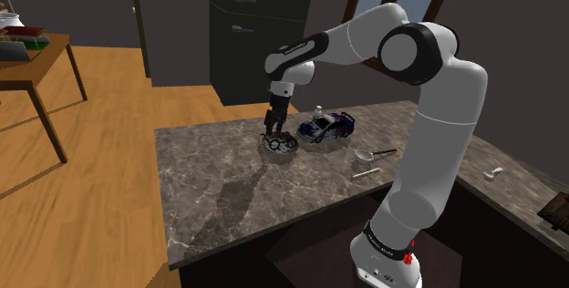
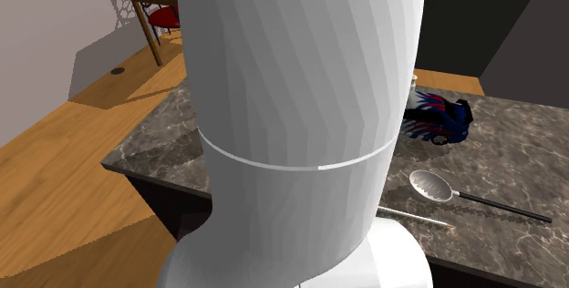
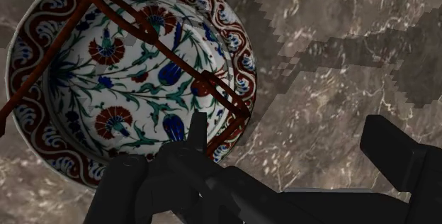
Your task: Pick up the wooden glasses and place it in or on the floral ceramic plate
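The floral plate (image 3: 67, 160), white with red and blue flowers, lies on the dark marble counter (image 1: 219, 186). In the shoulder view the plate (image 1: 285, 149) sits toward the counter's far side. The glasses (image 3: 227, 101) have a thin reddish-brown front that stretches across the plate's bowl and rim. In the shoulder view the glasses (image 1: 274, 139) lie over the plate. My gripper (image 1: 273, 131) hangs just above them. In the wrist view the gripper (image 3: 262, 180) is open, its fingers (image 3: 404, 160) wide apart.
A blue and white toy car (image 1: 326, 127) stands right beside the plate, with a small white bottle behind it. A strainer spoon (image 1: 367, 154) and a thin rod (image 1: 365, 173) lie nearer the stand. In the second exterior view the arm (image 2: 301, 104) blocks the middle.
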